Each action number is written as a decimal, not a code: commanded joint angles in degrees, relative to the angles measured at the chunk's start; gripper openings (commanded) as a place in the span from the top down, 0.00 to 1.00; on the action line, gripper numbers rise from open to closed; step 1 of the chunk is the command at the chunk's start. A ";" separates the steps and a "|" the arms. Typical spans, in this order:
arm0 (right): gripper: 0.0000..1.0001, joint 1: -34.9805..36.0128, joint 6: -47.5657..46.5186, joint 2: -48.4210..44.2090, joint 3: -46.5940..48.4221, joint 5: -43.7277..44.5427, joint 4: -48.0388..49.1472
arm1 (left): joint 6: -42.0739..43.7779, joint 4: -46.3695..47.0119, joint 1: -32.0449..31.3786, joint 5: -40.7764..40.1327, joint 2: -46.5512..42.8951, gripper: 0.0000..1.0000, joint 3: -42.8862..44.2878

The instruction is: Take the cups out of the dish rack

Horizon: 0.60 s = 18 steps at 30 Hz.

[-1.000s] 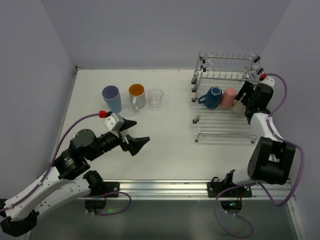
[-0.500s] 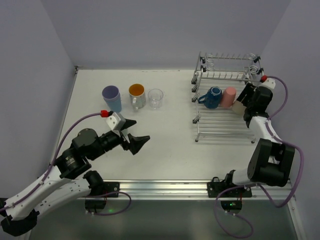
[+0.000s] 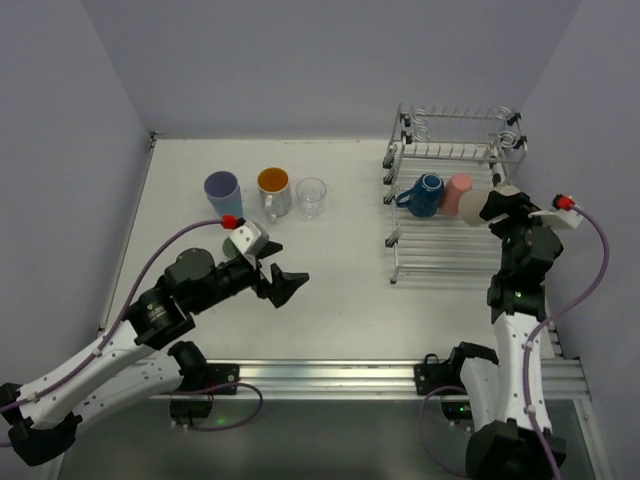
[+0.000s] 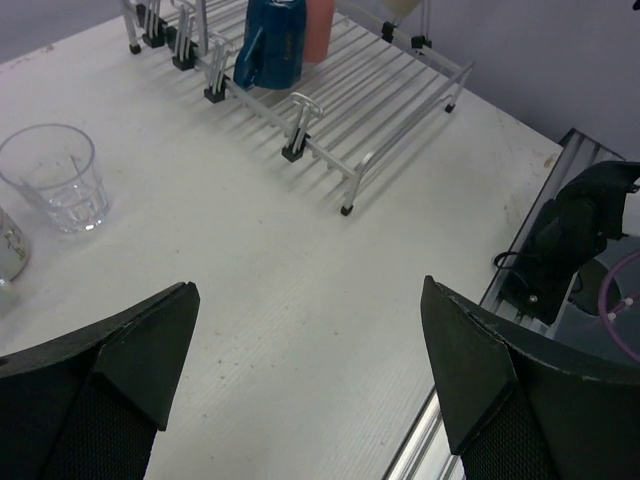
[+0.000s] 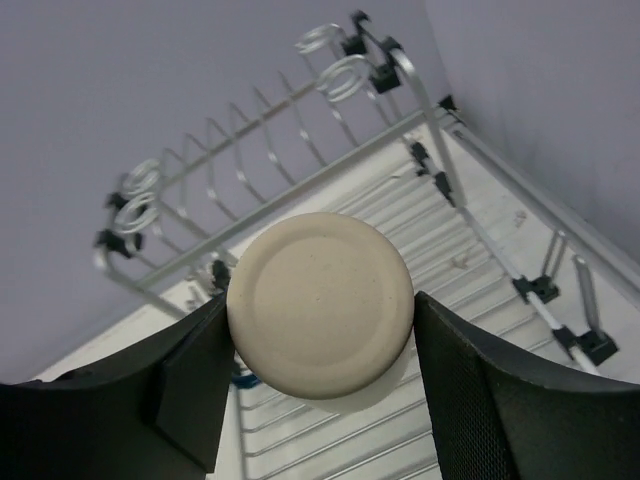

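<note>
My right gripper (image 3: 478, 207) is shut on a beige cup (image 3: 470, 205), held over the right side of the dish rack's lower tier (image 3: 450, 255). The right wrist view shows the cup's round base (image 5: 320, 305) squeezed between both fingers (image 5: 195, 380), with the rack (image 5: 300, 120) behind. A dark-blue mug (image 3: 428, 195) and a pink cup (image 3: 457, 194) stand on the lower tier. On the table at the left stand a lavender tumbler (image 3: 223, 197), an orange-inside glass mug (image 3: 273, 190) and a clear glass (image 3: 311, 197). My left gripper (image 3: 277, 277) hangs open over bare table (image 4: 308, 285).
The rack's upper tier with its coiled wire holders (image 3: 455, 125) rises behind the right gripper. The purple side wall stands close on the right. In the left wrist view the clear glass (image 4: 55, 180) is at the left and the rack (image 4: 380, 90) ahead.
My right gripper closed on the beige cup and the arm swung back, bringing the cup out beside the pink cup. The left arm shifted slightly to the right.
</note>
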 commanded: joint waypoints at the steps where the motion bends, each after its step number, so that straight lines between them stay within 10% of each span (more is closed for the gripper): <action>1: 0.53 0.15 9.05 -7.74 -0.53 -9.52 -4.66 | -3.33 2.90 0.34 2.75 1.72 0.00 2.43; 9: 0.53 3.66 34.01 -15.93 -9.40 -36.68 11.83 | -20.10 17.83 0.25 6.70 9.97 0.00 3.58; 18: 0.53 11.31 43.62 -12.16 -11.52 -42.51 28.64 | -37.43 35.68 0.34 10.58 23.95 0.00 3.05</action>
